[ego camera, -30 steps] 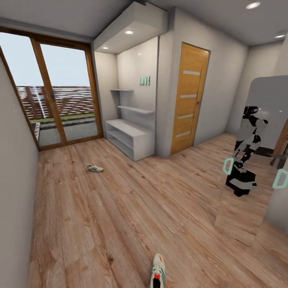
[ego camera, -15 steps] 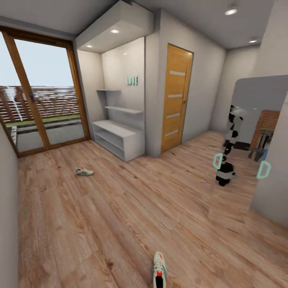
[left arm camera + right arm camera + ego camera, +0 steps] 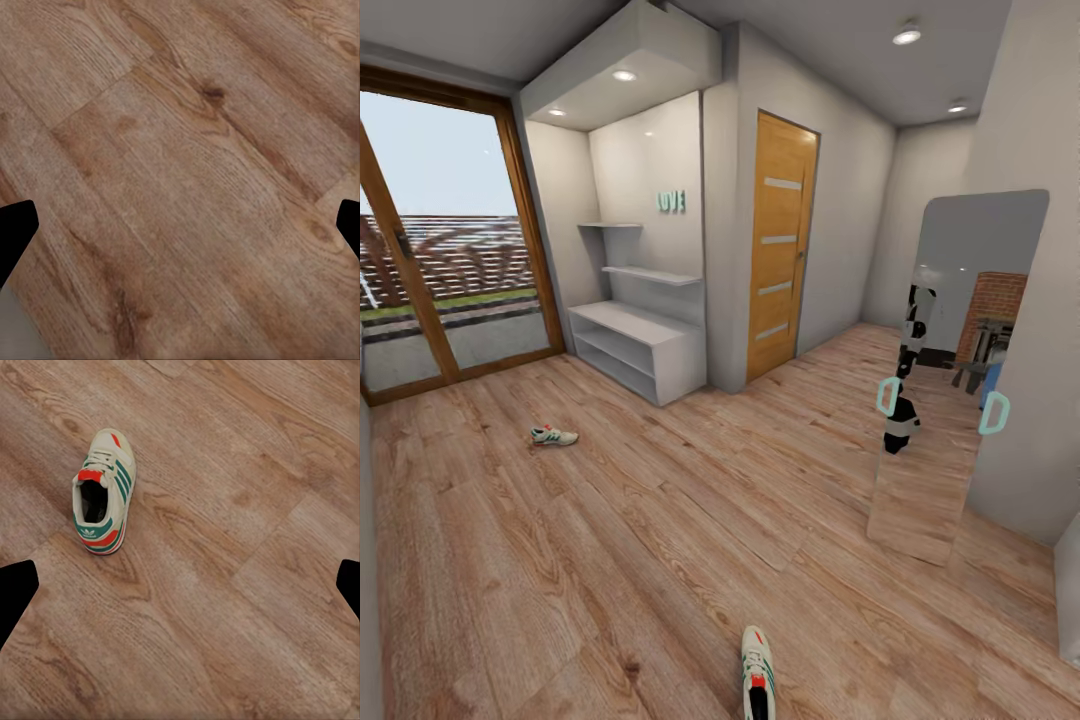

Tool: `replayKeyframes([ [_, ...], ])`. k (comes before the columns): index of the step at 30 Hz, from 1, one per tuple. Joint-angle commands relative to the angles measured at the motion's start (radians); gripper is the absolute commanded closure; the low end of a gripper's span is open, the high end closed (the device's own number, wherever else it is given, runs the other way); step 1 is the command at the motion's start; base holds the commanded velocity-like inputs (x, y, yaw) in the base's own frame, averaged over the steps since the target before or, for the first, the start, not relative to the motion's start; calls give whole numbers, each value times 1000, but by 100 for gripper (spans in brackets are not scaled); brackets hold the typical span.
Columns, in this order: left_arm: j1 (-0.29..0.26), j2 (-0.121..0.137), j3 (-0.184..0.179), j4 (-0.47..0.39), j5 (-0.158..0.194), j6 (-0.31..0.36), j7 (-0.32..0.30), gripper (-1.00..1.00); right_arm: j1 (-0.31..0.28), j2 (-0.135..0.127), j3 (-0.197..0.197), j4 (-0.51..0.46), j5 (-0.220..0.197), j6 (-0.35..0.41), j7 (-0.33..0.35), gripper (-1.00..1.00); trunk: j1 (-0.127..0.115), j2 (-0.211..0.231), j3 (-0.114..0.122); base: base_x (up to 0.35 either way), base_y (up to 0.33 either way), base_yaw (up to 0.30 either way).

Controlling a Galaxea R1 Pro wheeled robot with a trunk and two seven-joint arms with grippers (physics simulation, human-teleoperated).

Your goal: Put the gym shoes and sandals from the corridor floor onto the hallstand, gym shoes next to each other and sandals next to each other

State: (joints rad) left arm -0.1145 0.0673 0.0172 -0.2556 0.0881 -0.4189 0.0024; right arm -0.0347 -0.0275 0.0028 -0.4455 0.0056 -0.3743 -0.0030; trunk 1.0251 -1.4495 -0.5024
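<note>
We have the near gym shoe lying on the corridor floor just ahead of our base, long axis near-to-far, under the spread, empty right gripper, the nearer arm; left gripper likewise spread.

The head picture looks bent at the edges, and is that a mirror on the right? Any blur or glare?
Head view: wide-angle, walls and door frame lean; ceiling spots glow softly; the mirror reflects the robot. Right wrist view: the sneaker is sharp, barely shadowed. Left wrist view: the floor grain is slightly soft.
</note>
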Motion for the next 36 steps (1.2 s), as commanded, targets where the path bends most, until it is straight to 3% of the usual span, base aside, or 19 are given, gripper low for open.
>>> replayKeyframes([
  [1, -2, 0, -3, -3, 9, -3, -1, -100, -1, 0, 0, 1, 1, -3, -1, -100, 0, -1, -1, 0, 7, -8],
  [6, -17, 0, -3, -10, 9, 1, 1, -100, -1, 0, 0, 0, 1, -3, 0, -100, 0, -1, -1, 0, 3, -4],
  [10, -99, 0, -4, -8, 7, 15, 0, -100, -1, 1, 1, -13, 3, -2, 1, -100, 0, -1, -1, 0, 0, 0],
  [11, -195, 2, -5, 1, 7, 42, -5, -100, -2, 0, 2, -85, 3, 0, 1, -100, 0, -1, -1, 0, 0, 0],
  [13, -246, 2, -6, 3, 4, 86, -6, -100, -2, 0, 2, -138, 3, 4, 3, -100, 0, -1, -1, 0, 0, 0],
  [17, -339, -3, -6, -6, -32, 250, -6, -100, -34, -1, 2, -254, 4, 73, 3, -100, 0, -1, -1, 0, 0, 0],
  [21, -352, -2, -8, -10, -41, 284, -8, -100, -86, -4, 0, -278, 4, 171, 6, -100, 0, -1, -1, 0, 0, 0],
  [36, -352, -4, -10, -10, -43, 266, -12, -100, -99, -5, -1, -265, 4, 198, 6, -100, 0, -1, -3, 133, 80, 14],
])
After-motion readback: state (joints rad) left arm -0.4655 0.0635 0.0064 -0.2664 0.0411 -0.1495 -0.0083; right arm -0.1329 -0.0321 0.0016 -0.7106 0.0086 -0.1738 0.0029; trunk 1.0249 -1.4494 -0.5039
